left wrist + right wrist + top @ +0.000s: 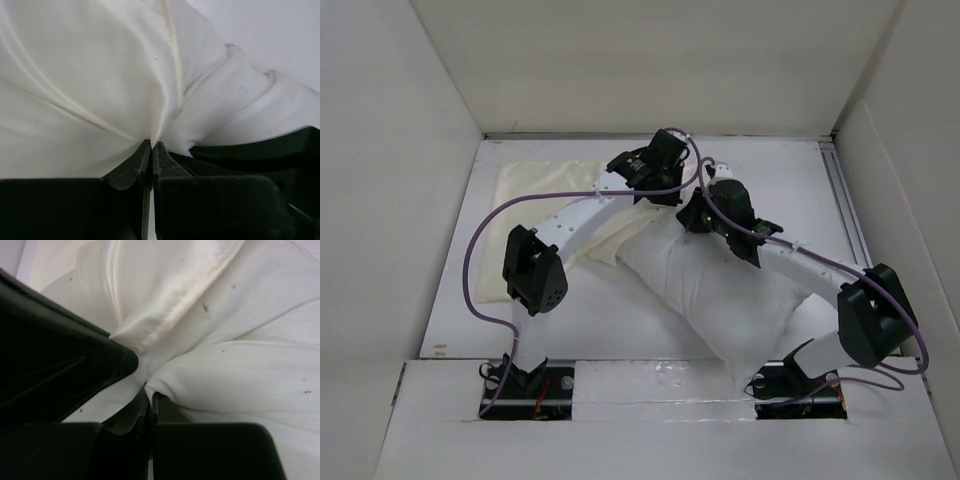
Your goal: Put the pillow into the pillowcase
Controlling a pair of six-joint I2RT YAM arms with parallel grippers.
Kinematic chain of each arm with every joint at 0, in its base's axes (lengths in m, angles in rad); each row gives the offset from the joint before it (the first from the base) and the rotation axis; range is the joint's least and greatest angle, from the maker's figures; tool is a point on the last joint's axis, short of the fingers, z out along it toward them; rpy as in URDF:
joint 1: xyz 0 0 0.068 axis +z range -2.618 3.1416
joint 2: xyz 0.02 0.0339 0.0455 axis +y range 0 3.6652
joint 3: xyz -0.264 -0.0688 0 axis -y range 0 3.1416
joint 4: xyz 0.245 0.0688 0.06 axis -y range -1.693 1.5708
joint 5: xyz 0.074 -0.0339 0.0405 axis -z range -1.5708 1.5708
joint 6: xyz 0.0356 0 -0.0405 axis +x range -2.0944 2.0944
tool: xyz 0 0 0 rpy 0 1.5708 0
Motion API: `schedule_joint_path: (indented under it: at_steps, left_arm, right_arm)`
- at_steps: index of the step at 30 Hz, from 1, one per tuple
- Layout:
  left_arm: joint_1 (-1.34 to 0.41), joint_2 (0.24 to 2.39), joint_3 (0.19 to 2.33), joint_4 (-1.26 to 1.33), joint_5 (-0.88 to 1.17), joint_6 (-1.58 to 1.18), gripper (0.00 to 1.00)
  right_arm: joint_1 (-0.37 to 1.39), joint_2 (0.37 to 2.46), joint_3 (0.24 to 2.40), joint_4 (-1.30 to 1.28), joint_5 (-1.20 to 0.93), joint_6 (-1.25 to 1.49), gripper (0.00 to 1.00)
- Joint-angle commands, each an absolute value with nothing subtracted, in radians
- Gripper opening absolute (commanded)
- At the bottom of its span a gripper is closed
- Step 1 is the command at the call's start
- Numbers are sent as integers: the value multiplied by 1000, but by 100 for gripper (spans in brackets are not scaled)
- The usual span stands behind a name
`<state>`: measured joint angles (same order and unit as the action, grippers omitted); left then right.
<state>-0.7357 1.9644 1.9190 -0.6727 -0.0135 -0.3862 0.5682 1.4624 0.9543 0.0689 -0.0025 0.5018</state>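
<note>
The pillow (720, 290) lies slantwise across the middle of the white surface (605, 325), its far corner up against the cream pillowcase (535, 185), only the left part of which is spread flat. The left hand (151, 147) is pinched tight on a gathered fold of the pillowcase. Just beside it, the right hand (149, 392) is closed on a tuck of the pillow's speckled white fabric, right under the pillowcase's stitched hem (172, 312).
</note>
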Motion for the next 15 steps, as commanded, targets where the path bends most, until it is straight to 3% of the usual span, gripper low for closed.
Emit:
schedule_joint_path:
  at_steps: [1, 9, 15]
  left_arm:
    - [-804, 1875, 2003, -666, 147, -353, 0]
    - [-818, 1769, 1905, -600, 267, -334, 0]
    - [-818, 1752, 1724, -522, 301, -334, 0]
  right_arm:
    - [554, 1494, 1029, 206, -100, 494, 0]
    - [534, 1385, 1063, 255, 64, 567, 0]
    - [534, 1261, 847, 397, 238, 704, 0]
